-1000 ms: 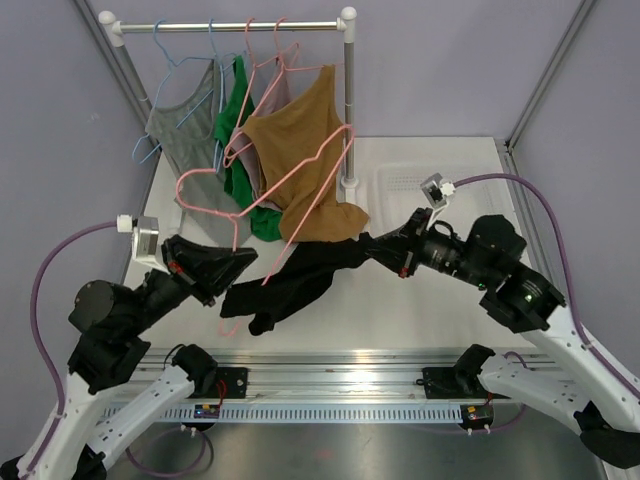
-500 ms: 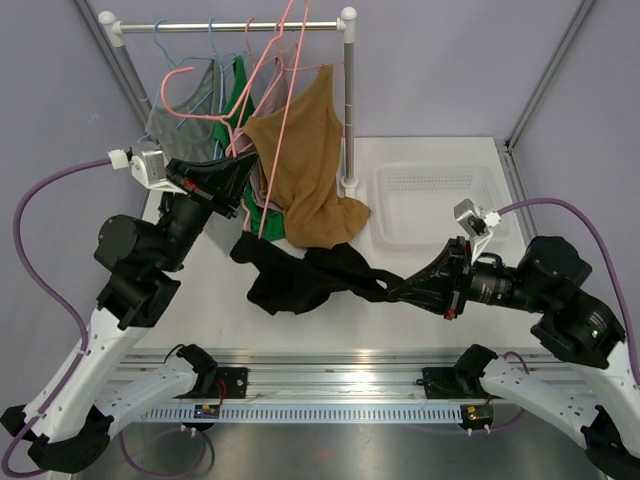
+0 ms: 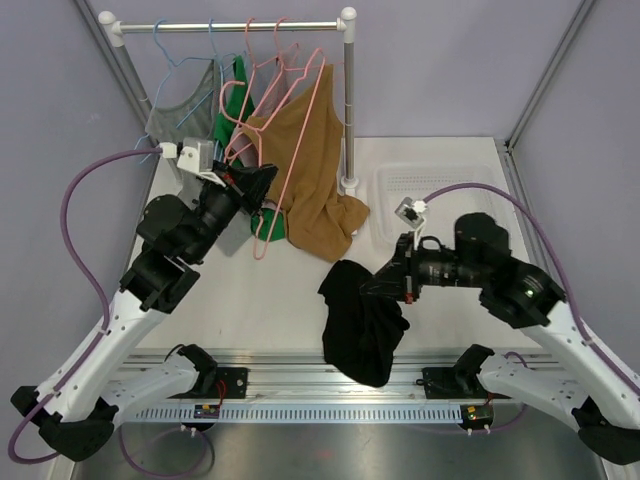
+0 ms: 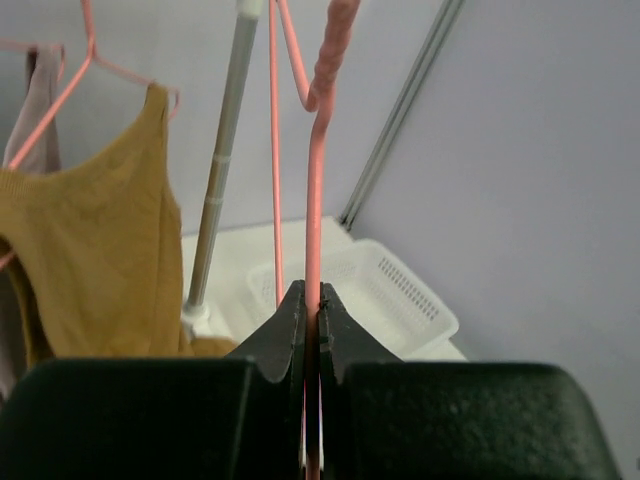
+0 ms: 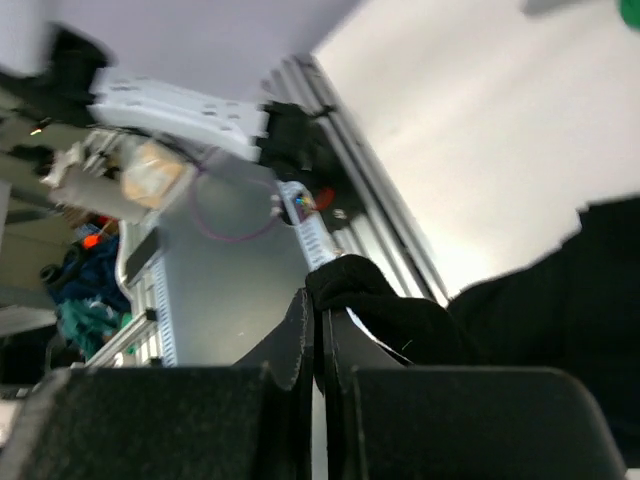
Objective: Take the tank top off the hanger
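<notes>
Fingers (image 4: 287, 332) clamp hanger (image 4: 314, 200) left, tank top (image 3: 358, 325) right.

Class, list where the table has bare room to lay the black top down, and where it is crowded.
Bare table lies between the left arm and the hanging black top, front centre. The basket shows bare mesh beside the right arm. Crowded: under the rail, with the brown top, other tops and hangers.

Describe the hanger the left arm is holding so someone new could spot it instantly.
Find the clothes rail at the back of the table. Below it, in front of the brown tank top, the left gripper pinches a pink wire hanger. It is bare of clothing, and the only one in a gripper.
</notes>
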Controlling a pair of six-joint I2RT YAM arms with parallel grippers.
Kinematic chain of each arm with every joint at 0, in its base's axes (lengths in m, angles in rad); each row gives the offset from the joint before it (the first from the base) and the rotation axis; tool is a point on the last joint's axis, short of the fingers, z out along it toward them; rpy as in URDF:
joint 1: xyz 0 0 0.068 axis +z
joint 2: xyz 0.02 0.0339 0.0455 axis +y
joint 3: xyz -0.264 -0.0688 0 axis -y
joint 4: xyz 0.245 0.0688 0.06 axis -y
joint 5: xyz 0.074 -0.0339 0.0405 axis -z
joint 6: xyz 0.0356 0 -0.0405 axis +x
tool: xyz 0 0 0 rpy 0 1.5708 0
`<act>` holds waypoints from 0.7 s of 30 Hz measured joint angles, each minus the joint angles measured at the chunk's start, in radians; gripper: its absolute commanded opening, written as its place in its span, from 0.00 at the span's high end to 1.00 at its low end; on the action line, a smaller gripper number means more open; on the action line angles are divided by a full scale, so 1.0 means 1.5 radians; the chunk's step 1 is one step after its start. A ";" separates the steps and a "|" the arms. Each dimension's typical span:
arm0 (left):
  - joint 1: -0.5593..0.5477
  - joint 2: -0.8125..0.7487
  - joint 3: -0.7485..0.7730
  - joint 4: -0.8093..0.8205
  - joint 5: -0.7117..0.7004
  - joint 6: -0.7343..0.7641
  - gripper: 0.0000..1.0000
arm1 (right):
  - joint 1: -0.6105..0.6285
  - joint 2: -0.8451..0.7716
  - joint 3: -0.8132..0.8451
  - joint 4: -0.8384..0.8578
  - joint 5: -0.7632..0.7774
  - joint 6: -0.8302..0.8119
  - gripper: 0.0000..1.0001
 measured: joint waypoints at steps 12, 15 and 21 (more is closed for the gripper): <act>-0.002 0.085 0.076 -0.260 -0.067 -0.026 1.00 | 0.066 0.067 -0.222 0.001 0.259 0.043 0.00; -0.002 0.154 0.143 -0.300 -0.078 -0.025 1.00 | 0.067 0.051 -0.222 0.002 0.301 0.046 0.01; -0.002 0.287 0.293 -0.372 -0.098 -0.009 1.00 | 0.067 -0.003 -0.217 0.000 0.352 0.047 0.00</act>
